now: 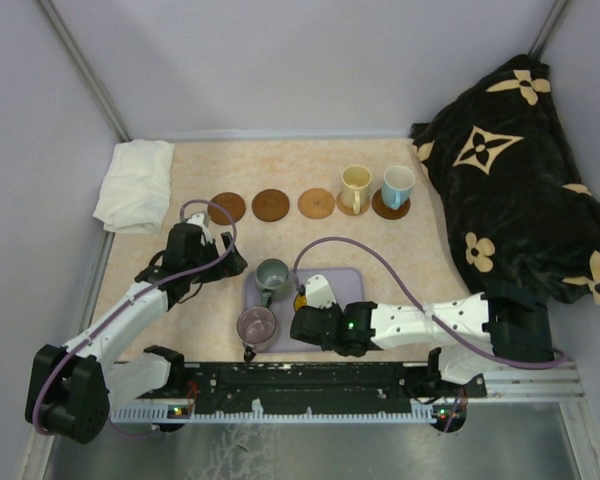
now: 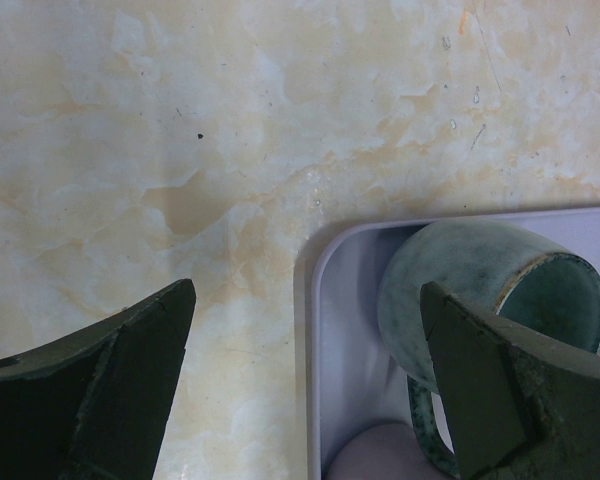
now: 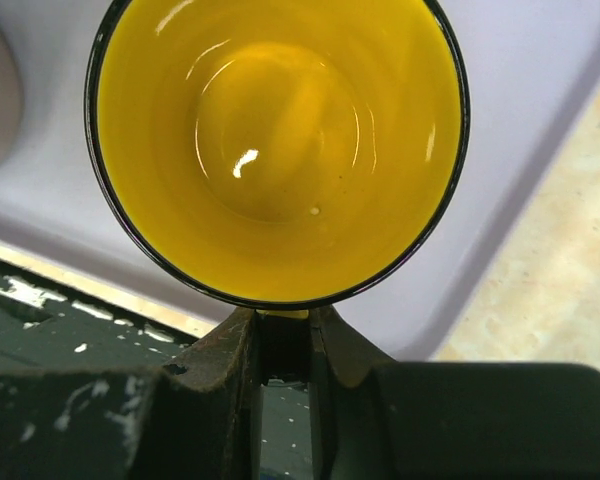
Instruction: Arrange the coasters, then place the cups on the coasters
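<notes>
The bench [image 1: 280, 165] has a pale marbled top and is closed in by plain lavender walls [image 1: 280, 60]. A folded white cloth [image 1: 135, 185] lies at its far left, and a dark blanket [image 1: 520, 170] with cream flowers is heaped at the right. Five brown coasters [image 1: 271, 205] sit in a row across the far side. The cream cup [image 1: 356, 185] and the blue cup [image 1: 397, 183] stand on the two rightmost ones, and the other three are bare.

Nearer the arms, a lavender tray [image 1: 345, 280] holds the green cup [image 1: 272, 273], the mauve cup [image 1: 257, 325] and the yellow cup [image 3: 280, 150].

The left arm reaches forward and bends inward, its left claw [image 2: 305, 290] spread wide and holding nothing. It hangs above the tray's corner with the green cup just beside one finger.

The right arm stretches leftward, low over the tray. The right claw [image 3: 283, 318] is drawn in to a narrow slot about the yellow cup's handle, at the rim's near side.
</notes>
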`<action>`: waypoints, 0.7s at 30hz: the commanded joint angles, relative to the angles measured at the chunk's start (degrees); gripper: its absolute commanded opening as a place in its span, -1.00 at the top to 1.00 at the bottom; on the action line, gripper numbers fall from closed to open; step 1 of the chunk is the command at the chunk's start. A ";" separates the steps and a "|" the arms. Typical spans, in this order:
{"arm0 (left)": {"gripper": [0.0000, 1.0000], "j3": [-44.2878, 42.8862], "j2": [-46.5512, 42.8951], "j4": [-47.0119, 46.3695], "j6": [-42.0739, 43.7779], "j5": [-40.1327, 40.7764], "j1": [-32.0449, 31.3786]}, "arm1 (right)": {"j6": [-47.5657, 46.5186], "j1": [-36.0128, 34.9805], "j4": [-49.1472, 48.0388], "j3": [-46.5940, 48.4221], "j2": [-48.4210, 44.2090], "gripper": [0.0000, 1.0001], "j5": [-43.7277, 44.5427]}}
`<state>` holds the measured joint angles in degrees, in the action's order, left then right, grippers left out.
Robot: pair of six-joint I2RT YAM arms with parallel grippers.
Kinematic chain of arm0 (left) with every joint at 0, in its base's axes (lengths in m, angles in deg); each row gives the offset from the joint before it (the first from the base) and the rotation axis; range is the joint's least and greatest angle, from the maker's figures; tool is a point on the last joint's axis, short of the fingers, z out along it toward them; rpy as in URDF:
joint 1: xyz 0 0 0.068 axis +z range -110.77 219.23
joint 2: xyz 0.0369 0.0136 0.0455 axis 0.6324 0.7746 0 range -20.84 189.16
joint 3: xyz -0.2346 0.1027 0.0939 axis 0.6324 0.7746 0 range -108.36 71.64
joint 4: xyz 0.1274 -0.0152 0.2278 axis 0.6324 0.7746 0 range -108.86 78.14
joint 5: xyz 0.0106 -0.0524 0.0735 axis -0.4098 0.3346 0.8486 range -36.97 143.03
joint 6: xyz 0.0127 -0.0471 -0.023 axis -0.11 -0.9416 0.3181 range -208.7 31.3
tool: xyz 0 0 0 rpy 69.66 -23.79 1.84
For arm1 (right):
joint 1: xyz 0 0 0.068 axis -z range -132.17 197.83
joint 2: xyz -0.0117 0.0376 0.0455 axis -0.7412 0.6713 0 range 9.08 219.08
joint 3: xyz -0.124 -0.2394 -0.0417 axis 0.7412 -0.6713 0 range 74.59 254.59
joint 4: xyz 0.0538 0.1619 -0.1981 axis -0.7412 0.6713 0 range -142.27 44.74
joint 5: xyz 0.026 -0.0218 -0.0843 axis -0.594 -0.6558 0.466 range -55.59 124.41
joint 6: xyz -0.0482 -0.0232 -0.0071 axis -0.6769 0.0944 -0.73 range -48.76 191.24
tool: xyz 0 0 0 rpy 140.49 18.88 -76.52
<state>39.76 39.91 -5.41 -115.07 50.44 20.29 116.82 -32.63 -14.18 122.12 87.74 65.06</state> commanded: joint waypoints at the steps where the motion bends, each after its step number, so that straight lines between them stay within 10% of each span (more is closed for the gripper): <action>1: -0.99 0.50 0.42 -1.45 -0.17 -0.31 -0.22 | 5.84 -0.11 5.39 5.16 -2.46 1.00 11.77; 12: -0.99 0.68 0.50 -2.34 -0.52 -0.47 -0.22 | -5.36 16.52 -7.29 6.74 -6.17 1.00 12.41; 21: -0.99 0.58 1.80 -3.37 -0.55 -0.32 -0.22 | -14.92 26.85 -16.13 21.75 7.84 1.00 10.63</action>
<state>39.79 41.03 -7.09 -115.47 50.47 20.29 106.61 -8.35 -20.65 134.78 90.23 73.63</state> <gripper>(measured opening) 0.997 0.176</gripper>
